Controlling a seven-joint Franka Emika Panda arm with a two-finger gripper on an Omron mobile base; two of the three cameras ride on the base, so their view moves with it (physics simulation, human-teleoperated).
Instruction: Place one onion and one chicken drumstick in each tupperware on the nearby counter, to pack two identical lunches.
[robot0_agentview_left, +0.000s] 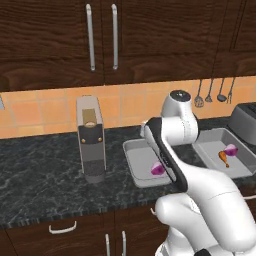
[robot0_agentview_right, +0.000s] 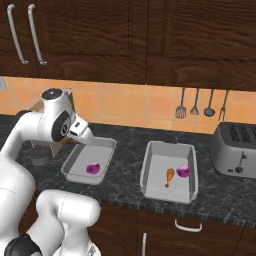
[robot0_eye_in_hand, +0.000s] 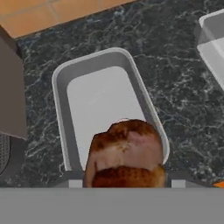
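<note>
Gripper: closed on a chicken drumstick (robot0_eye_in_hand: 125, 154), seen in the hand view above the left tupperware (robot0_eye_in_hand: 61, 87).
Left tupperware: one onion (robot0_agentview_right: 92, 168) lay inside.
Right tupperware (robot0_agentview_right: 150, 187): already packed.
Advice: the drumstick was best lowered beside the onion, then released.

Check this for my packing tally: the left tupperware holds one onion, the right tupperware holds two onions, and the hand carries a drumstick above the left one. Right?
One slip: the right tupperware holds one onion and one chicken drumstick, not two onions, as the right base view shows. The rest stands: the left tupperware holds one onion, and the hand carries a drumstick above it.
</note>
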